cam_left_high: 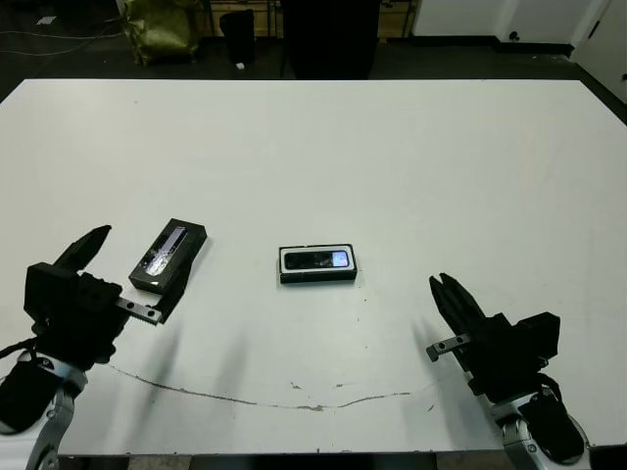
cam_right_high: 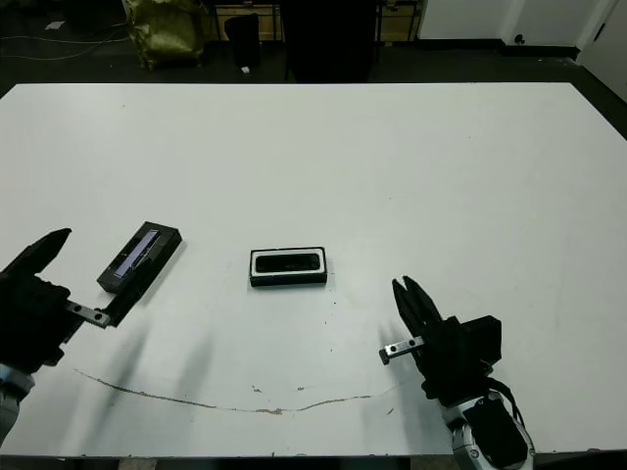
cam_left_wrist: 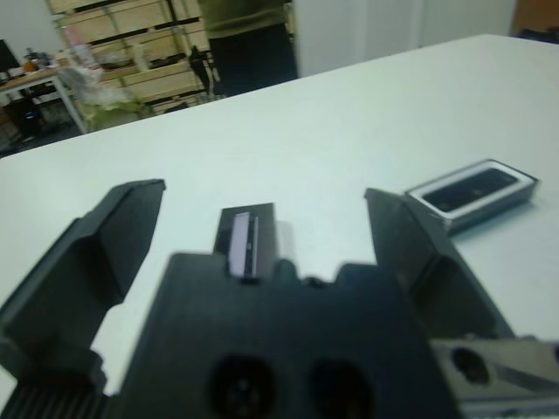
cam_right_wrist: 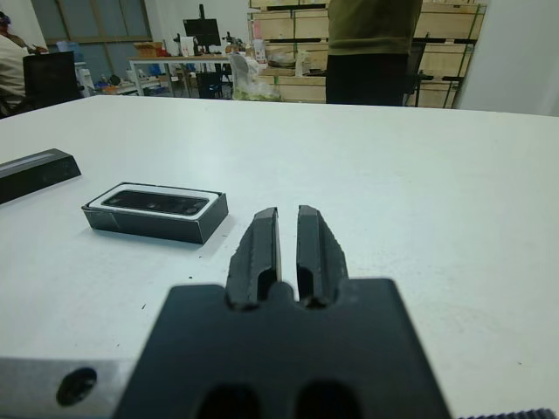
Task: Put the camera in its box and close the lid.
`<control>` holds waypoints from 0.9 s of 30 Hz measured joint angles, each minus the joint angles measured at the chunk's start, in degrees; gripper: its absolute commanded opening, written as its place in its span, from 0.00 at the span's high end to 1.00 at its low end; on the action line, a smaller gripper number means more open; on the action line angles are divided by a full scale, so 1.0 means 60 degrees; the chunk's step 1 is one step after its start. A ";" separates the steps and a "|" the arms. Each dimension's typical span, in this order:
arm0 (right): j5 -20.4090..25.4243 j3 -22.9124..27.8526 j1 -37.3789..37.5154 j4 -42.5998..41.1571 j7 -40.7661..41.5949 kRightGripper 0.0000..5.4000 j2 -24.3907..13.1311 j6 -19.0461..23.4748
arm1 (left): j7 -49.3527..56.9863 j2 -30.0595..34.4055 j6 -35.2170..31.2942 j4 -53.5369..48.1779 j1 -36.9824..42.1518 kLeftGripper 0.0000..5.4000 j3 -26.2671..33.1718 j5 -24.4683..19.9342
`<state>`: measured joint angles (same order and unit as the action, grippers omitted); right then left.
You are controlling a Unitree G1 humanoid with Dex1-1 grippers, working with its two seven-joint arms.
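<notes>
Our released left hand [cam_left_high: 93,279] could shove the flat black pale-striped lid [cam_left_high: 168,256] askew; our right hand [cam_left_high: 453,311] sits clenched at five o'clock.

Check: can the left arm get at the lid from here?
Probably yes. The lid lies flat on the table just ahead of the left end effector, whose fingers are spread open. Nothing sits between them; the box with the camera is off to the side.
</notes>
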<state>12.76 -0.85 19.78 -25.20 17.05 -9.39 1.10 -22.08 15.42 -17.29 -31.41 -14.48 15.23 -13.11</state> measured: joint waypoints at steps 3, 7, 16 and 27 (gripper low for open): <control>0.0074 0.0011 -0.0038 0.0053 0.0028 1.00 -0.0001 0.0000 | -0.0003 0.0003 -0.0043 0.0347 0.0219 0.00 0.0089 -0.0474; 0.0197 0.0039 -0.0136 0.0312 0.0163 1.00 -0.0002 -0.0013 | -0.0087 0.0093 -0.0509 0.0785 0.0574 0.00 0.0223 -0.1202; 0.0212 0.0065 -0.0147 0.0189 0.0132 1.00 -0.0009 0.0067 | -0.0342 0.0904 -0.1266 0.1298 0.1216 0.00 0.0117 -0.1600; 0.0206 0.0093 0.0004 -0.0133 0.0074 1.00 -0.0062 0.0321 | -0.0894 0.1516 -0.1106 0.2223 0.1755 0.00 -0.0255 -0.1469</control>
<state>13.99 -0.29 19.81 -26.00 17.50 -9.76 3.03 -27.45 24.52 -23.93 -18.08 -3.94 13.70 -21.93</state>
